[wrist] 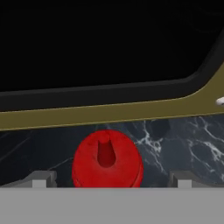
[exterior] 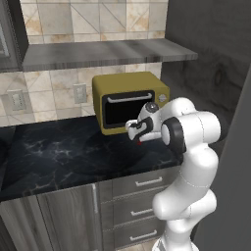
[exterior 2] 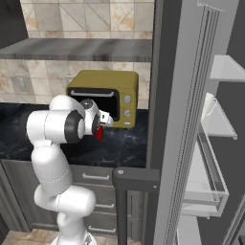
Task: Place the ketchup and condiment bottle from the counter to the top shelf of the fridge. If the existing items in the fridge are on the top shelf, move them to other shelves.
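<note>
Low in the hand view's centre, the red ketchup bottle (wrist: 107,158) stands on the dark marble desk (wrist: 183,140), seen from above, between the two fingertips (wrist: 40,178). The claw (wrist: 109,180) is spread wide, gripping nothing. Behind the bottle runs the yellow microwave (exterior: 130,100).

ketchup (wrist: 107,159) between spread fingertips (wrist: 40,178) | microwave (wrist: 109,111) behind
</note>
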Controlling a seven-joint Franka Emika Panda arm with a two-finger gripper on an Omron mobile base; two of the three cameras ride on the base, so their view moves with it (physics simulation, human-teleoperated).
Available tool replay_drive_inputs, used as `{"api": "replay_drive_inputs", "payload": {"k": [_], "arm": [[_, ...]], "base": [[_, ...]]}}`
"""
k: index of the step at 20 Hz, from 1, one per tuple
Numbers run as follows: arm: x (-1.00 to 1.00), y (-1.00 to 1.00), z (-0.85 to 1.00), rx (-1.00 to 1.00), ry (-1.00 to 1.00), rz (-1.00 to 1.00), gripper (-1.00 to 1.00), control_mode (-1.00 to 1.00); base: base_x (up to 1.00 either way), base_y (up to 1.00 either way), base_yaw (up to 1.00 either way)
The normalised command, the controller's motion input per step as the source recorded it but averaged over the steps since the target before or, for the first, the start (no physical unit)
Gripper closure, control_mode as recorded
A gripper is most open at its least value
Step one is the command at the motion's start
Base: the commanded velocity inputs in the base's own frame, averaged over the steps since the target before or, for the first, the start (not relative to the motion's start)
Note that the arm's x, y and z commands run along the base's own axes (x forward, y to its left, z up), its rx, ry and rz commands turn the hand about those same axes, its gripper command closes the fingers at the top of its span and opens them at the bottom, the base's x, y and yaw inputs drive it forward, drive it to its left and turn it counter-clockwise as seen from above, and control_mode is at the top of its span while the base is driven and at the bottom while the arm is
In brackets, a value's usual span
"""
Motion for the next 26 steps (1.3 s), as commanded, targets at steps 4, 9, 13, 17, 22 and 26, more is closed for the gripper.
{"api": "replay_drive_inputs", "payload": {"k": [4,9,13,17,22,26], "arm": [[0.13,0.02,-0.03,0.0,0.0,0.0,-1.0,-1.0],[0.08,0.05,-0.04,0.0,0.0,0.0,-1.0,-1.0],[0.04,0.01,-0.05,0.0,-0.01,0.0,-1.0,-1.0],[0.0,0.0,-0.01,0.0,-0.01,0.0,1.0,-1.0],[0.0,0.0,0.0,0.0,0.0,0.0,1.0,-1.0],[-0.05,0.0,0.02,0.02,-0.03,0.0,1.0,-1.0]], "base": [[0.0,0.0,0.0],[0.0,0.0,0.0],[0.0,0.0,0.0],[0.0,0.0,0.0],[0.0,0.0,0.0],[0.0,0.0,0.0]]}}
